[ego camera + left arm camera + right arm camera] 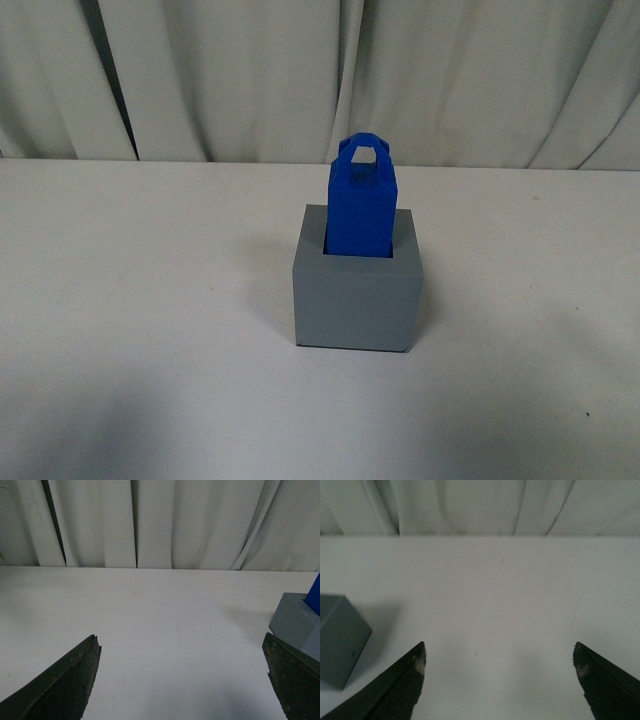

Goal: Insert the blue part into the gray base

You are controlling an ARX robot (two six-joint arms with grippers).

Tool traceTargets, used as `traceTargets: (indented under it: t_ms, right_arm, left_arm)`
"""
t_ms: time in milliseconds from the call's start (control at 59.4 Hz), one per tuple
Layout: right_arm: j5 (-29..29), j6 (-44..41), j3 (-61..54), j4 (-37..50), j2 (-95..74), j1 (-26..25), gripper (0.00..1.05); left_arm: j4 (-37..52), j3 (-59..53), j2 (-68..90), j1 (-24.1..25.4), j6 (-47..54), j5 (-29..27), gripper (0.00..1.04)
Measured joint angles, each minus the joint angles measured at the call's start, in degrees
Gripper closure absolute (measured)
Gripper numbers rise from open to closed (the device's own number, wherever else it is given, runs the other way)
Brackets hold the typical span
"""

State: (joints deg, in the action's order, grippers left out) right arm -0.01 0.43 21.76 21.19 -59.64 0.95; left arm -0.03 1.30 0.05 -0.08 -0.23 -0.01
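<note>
The blue block (361,205) stands upright in the gray cube's (356,305) hole, middle of the frame. The left claw (181,640) and right claw (499,647) are spread apart, holding nothing. Looks done; next, back off without bumping it.

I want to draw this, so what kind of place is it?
Probably a robot test bench, not a home: a white table, a plain pale curtain behind it, and just a blue part standing in a gray base. The open left gripper and right gripper belong to a robot.
</note>
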Motion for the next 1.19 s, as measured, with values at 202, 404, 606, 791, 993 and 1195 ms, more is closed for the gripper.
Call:
traceTargets:
  t_ms: [202, 404, 606, 791, 993, 1195]
  right_arm:
    - [0.2, -0.2, -10.8, 21.8, 5.7, -0.8, 0.60]
    - [0.1, -0.3, -16.1, 17.9, 14.3, -0.9, 1.03]
    - [0.1, -0.3, -18.4, 13.2, 21.4, -0.9, 1.03]
    - [0.1, -0.4, -21.4, 11.4, 26.0, -0.9, 1.03]
    - [0.1, -0.4, -21.4, 5.4, 32.9, -0.9, 1.03]
    - [0.1, -0.4, -21.5, 0.0, 38.5, -0.9, 1.03]
  left_arm:
    - [0.0, 0.0, 0.0, 0.0, 0.0, 0.0, 0.06]
    - [0.0, 0.0, 0.0, 0.0, 0.0, 0.0, 0.06]
    - [0.0, 0.0, 0.0, 0.0, 0.0, 0.0, 0.06]
    - [0.0, 0.0, 0.0, 0.0, 0.0, 0.0, 0.06]
    - [0.0, 0.0, 0.0, 0.0, 0.0, 0.0, 0.06]
    - [0.0, 0.0, 0.0, 0.0, 0.0, 0.0, 0.06]
